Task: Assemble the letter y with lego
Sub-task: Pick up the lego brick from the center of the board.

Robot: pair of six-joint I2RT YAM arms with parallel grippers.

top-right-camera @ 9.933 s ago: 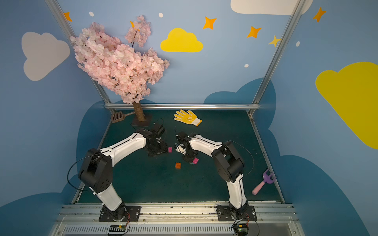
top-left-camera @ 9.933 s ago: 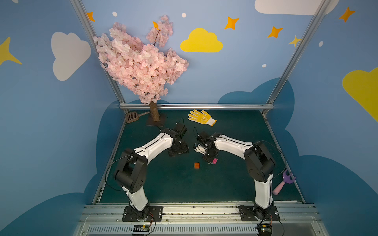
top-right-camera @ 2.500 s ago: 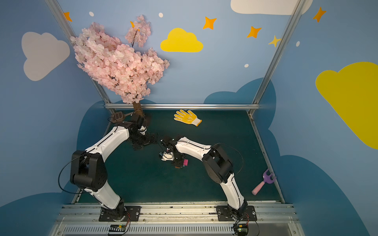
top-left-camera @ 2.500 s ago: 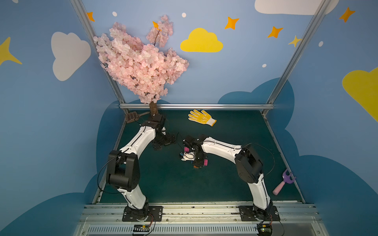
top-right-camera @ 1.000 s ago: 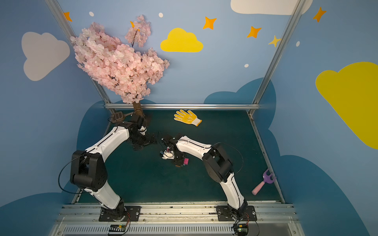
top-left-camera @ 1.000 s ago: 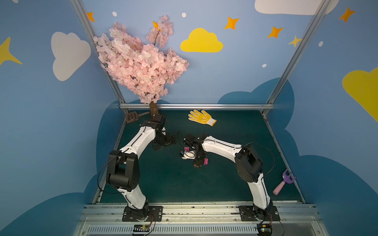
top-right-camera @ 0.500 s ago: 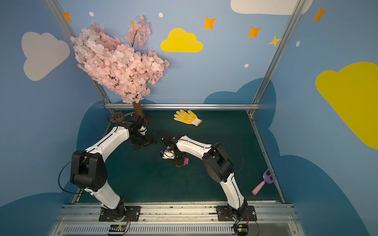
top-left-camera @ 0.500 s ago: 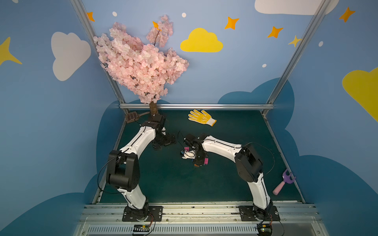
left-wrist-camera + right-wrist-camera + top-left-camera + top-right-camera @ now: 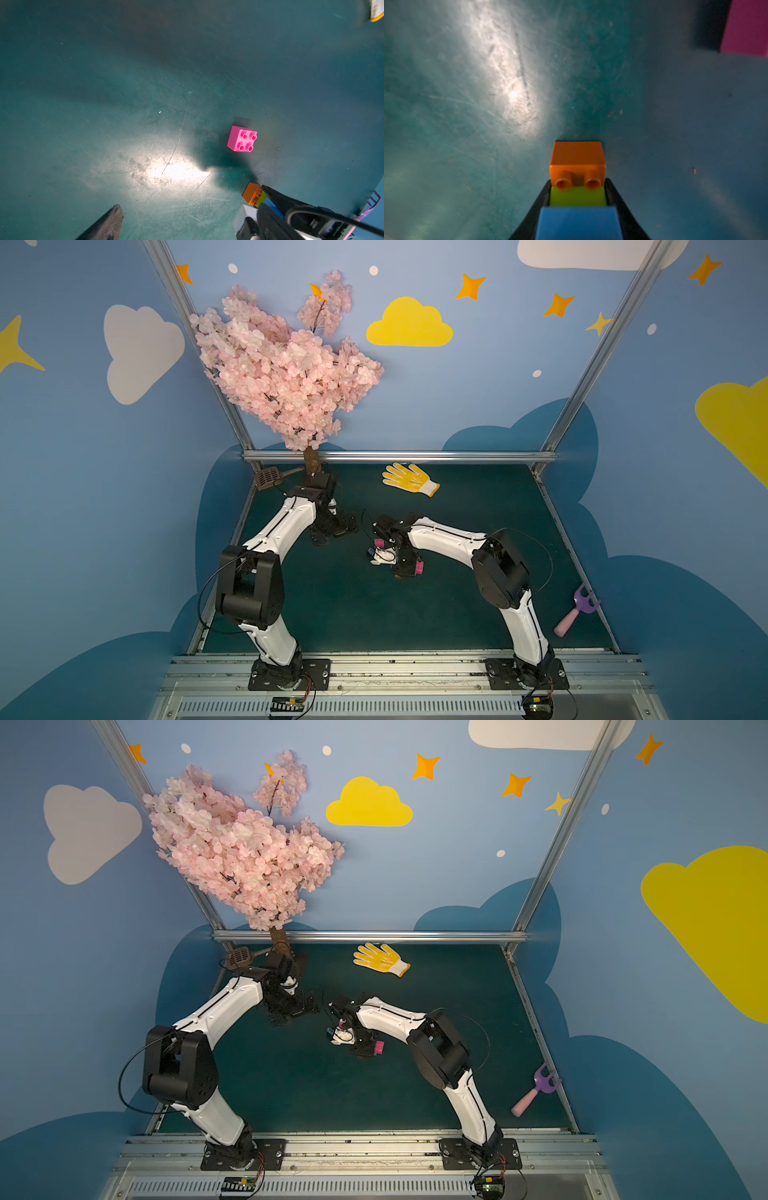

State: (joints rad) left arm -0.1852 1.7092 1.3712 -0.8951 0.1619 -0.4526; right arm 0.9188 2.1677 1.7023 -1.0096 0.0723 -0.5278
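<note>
My right gripper is shut on an upright stack of joined lego: an orange brick at the bottom, then lime green, then blue. The black fingers press the green brick's sides. In both top views this gripper sits low over the mat's middle. A loose pink brick stands studs up just beyond the orange brick. No whole letter y is in view. My left gripper hangs wide open and empty, to the left of the bricks.
Dark green mat. A yellow glove lies at the back, and a blossom tree's trunk and a brown scoop stand back left. A purple toy fork lies at the right edge. Another pink piece shows beside the right wrist.
Only my right arm moves slightly over the last second. Ten seconds ago an orange brick lay loose on the mat and the left arm reached further in. The orange brick now sits at the bottom of the held stack.
</note>
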